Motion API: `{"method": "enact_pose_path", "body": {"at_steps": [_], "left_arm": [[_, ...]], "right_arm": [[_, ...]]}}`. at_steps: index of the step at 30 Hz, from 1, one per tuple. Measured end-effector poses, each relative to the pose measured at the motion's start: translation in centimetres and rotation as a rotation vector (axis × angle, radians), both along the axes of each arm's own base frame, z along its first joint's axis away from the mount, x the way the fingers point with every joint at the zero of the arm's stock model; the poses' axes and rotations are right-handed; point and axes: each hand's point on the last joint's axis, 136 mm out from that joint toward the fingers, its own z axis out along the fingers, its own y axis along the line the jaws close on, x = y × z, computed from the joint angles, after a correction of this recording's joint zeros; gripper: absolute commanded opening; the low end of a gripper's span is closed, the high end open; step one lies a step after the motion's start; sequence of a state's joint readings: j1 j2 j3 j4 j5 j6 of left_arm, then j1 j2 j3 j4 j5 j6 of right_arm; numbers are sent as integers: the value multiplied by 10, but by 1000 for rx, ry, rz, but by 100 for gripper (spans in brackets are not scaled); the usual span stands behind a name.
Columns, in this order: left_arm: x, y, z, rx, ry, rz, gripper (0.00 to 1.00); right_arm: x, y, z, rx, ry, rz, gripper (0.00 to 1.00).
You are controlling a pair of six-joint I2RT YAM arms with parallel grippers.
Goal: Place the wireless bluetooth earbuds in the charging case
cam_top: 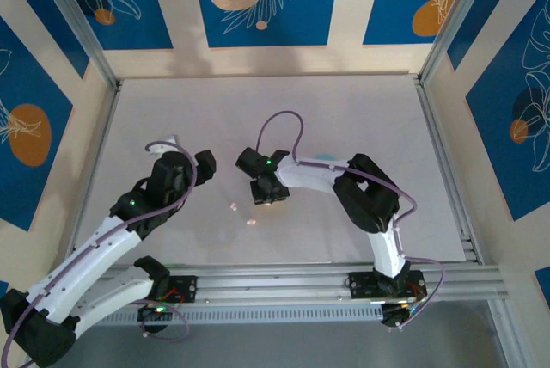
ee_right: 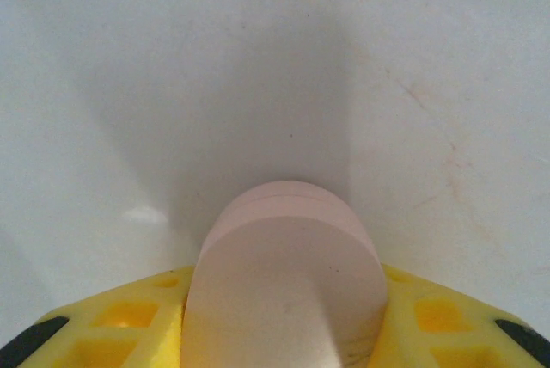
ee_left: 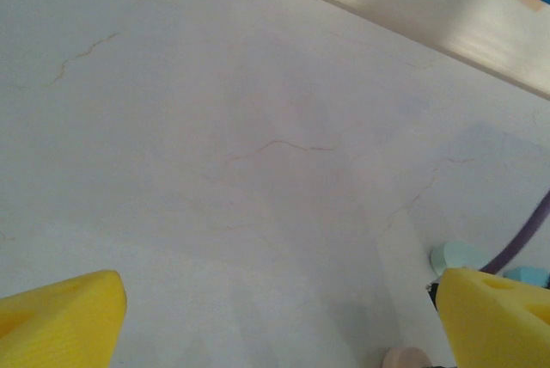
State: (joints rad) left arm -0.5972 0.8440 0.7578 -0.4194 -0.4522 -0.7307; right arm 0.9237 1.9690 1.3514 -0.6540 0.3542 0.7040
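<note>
Two tiny pink earbuds (cam_top: 233,206) (cam_top: 251,222) lie on the white table between the arms. My right gripper (cam_top: 268,194) is low over the table just right of them. It is shut on a rounded pink charging case (ee_right: 288,273), which stands out between its yellow fingers (ee_right: 447,325); the lid seam looks closed. My left gripper (cam_top: 196,166) hovers left of the earbuds. Its yellow fingertips (ee_left: 60,316) are far apart with only bare table between them. No blue earbuds can be made out.
A pale blue rounded case (cam_top: 325,160) lies behind the right forearm, also seen as a pale blue shape (ee_left: 454,256) beside a purple cable (ee_left: 520,243). A pink rounded thing (ee_left: 406,358) sits at the left wrist view's bottom edge. Metal rails (cam_top: 284,278) border the table (cam_top: 258,119).
</note>
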Motion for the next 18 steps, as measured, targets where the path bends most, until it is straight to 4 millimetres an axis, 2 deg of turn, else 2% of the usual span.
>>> {"method": "enact_pose_path", "body": {"at_steps": [4, 7, 12, 15, 18], "left_arm": [[2, -13, -2, 3, -2, -73, 91], [2, -30, -1, -18, -21, -171, 90], [-1, -73, 16, -108, -83, -396, 89], [-6, -103, 29, -181, -113, -553, 87], [-14, -130, 40, -247, -121, -698, 86]], "right_arm": [[-9, -4, 29, 96, -91, 134, 32], [-18, -3, 72, 221, -232, 285, 32], [-42, -1, 151, 433, -519, 577, 32], [-58, -5, 187, 504, -668, 731, 32], [-65, -8, 212, 524, -771, 831, 32]]}}
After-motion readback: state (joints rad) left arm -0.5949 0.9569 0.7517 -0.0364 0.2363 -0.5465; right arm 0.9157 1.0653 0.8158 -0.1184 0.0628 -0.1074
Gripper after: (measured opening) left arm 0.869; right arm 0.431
